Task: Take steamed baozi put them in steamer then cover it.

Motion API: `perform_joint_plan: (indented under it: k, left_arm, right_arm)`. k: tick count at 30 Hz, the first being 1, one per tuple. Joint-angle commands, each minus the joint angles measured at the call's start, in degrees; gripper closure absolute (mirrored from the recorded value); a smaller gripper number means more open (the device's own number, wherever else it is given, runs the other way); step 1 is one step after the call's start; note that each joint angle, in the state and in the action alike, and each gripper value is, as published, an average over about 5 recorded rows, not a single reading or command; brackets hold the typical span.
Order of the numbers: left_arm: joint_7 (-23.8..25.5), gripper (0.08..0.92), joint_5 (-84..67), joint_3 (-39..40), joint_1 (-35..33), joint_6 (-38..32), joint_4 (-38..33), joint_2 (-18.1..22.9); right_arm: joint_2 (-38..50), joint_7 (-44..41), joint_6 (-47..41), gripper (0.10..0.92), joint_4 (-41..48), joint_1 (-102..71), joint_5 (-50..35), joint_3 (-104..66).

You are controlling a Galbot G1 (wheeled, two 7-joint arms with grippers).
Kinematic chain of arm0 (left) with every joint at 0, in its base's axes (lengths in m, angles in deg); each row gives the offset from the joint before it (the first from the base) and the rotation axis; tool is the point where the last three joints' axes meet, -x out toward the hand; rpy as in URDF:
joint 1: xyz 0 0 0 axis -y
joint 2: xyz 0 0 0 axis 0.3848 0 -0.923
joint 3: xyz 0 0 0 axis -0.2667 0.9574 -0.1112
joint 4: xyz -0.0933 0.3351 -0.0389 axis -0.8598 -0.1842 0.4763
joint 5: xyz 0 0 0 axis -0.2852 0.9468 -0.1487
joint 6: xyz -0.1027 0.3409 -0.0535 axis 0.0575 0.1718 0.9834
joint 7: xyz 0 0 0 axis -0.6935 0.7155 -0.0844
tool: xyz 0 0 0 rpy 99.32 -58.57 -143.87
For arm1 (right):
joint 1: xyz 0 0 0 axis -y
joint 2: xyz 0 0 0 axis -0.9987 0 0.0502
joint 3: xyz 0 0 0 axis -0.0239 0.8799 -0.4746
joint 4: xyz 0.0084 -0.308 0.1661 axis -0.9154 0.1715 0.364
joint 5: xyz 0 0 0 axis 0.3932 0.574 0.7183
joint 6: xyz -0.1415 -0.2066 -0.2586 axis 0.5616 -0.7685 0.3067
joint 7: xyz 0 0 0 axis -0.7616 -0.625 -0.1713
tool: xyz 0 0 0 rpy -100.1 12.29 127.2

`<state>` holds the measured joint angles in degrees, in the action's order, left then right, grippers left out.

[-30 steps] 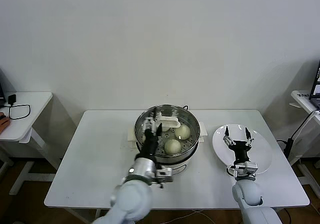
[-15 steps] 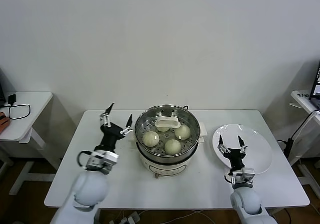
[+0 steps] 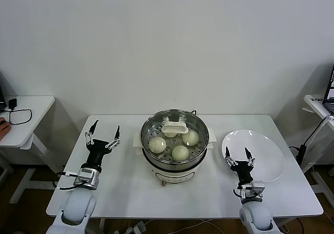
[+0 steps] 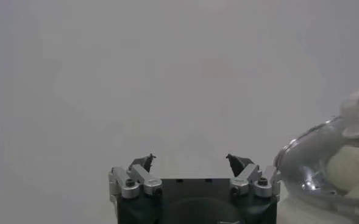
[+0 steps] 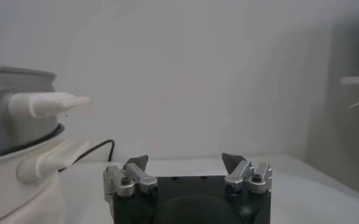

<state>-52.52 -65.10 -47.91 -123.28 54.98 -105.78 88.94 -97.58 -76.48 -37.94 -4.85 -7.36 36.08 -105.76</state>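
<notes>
The steamer (image 3: 175, 158) stands mid-table with the glass cover (image 3: 156, 127) resting on it, its cream handle (image 3: 175, 127) on top. Several pale baozi (image 3: 180, 152) lie inside, seen through the glass; one is partly hidden behind the handle. My left gripper (image 3: 103, 135) is open and empty above the table, left of the steamer and apart from it. My right gripper (image 3: 239, 157) is open and empty at the near edge of the white plate (image 3: 266, 156). In the left wrist view the open gripper (image 4: 191, 161) has the covered steamer (image 4: 310, 167) and a baozi (image 4: 350, 167) off to one side.
The white plate is bare. A black cord runs behind the steamer (image 5: 11, 158) in the right wrist view, where my right gripper (image 5: 185, 161) faces the wall. A side table (image 3: 26, 117) with a cable stands far left, another table edge (image 3: 321, 106) far right.
My left gripper has drawn back from over the steamer to the left side of the table. My right gripper has slid back a little toward the front edge.
</notes>
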Motion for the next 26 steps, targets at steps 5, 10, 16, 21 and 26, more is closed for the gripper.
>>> perform_joint_plan:
  k: [5,10,16,21,26]
  left_arm:
    - [0.6,0.177,-5.3,-2.8,-1.8,-6.9,3.4,0.3]
    - [1.0,0.177,-5.1,-2.6,-1.9,-6.7,3.2,0.5]
    - [1.5,0.177,-5.2,-2.4,-2.0,-6.4,3.3,0.8]
    - [2.0,0.177,-5.0,-2.3,-1.9,-6.5,3.5,0.9]
    - [2.4,0.177,-4.9,-2.4,-1.7,-6.5,4.3,0.9]
  right_arm:
    - [-0.5,-0.6,-0.4,0.203,0.0,-0.6,-0.2,-0.2]
    - [-0.5,-0.5,-0.4,0.203,0.2,-0.6,-0.2,-0.3]
    - [-0.9,-0.6,0.0,0.203,0.5,-0.8,0.1,-0.4]
    - [-1.2,-0.5,0.2,0.203,0.1,-0.9,0.2,-0.9]
    - [-1.2,-0.5,0.2,0.203,-0.8,-1.3,0.3,-1.2]
